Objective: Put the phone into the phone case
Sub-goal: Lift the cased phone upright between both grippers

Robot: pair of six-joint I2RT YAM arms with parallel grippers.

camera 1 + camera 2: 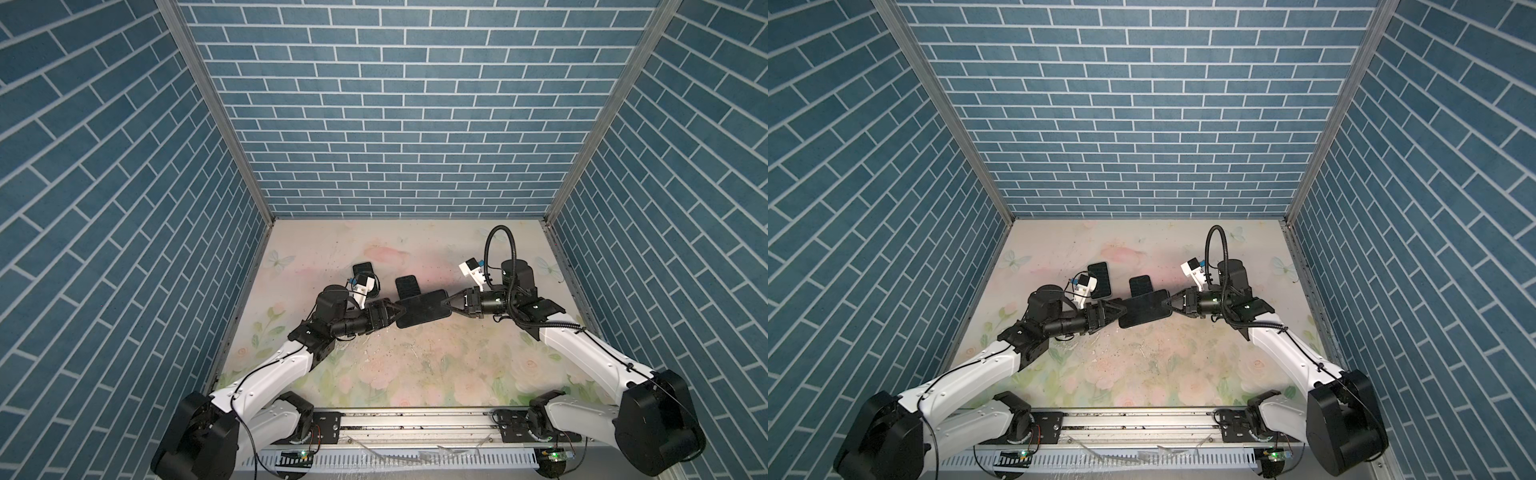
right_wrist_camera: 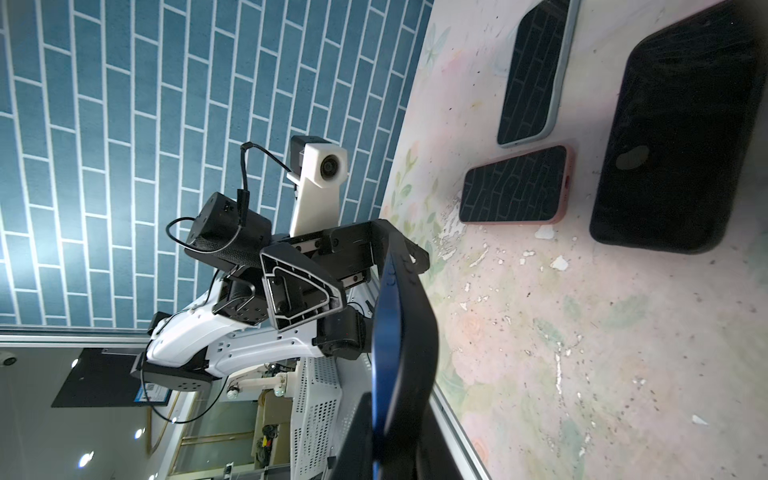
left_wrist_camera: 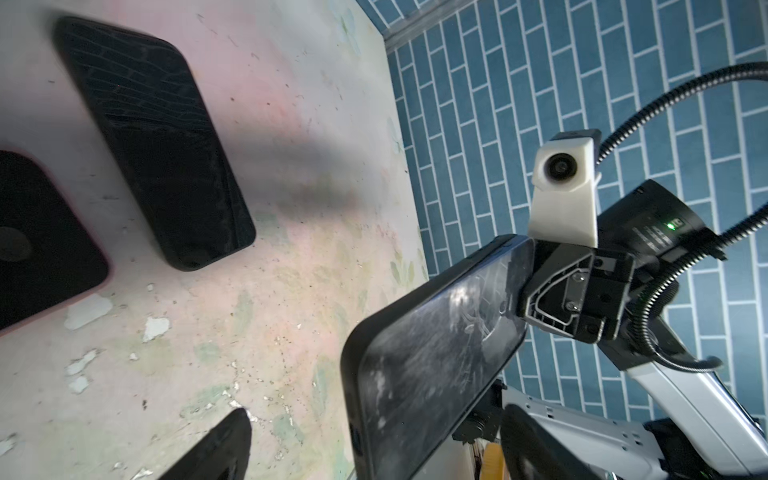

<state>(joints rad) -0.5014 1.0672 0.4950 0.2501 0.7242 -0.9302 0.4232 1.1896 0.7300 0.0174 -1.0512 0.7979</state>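
Although the dark, glass-fronted rectangular phone point(image 3: 436, 353) is held clear of the floral-printed table point(image 1: 415, 374), it appears to sit already inside the black soft-rimmed phone case point(image 2: 420, 332), whose rim frames the scratched screen. A blue side band shows within that rim in the right wrist view. Insertion is judged largely done; whether every corner is seated cannot be told, so pressing home and setting down may be left to do. The right gripper point(image 1: 444, 305) is closed, pinching one short end of the cased phone. The left gripper point(image 1: 395, 312) stands wide open, its fingers point(image 3: 228, 444) straddling the opposite end with visible gaps, gripping nothing. Three other handsets point(image 2: 515, 187) lie flat on the table beyond.
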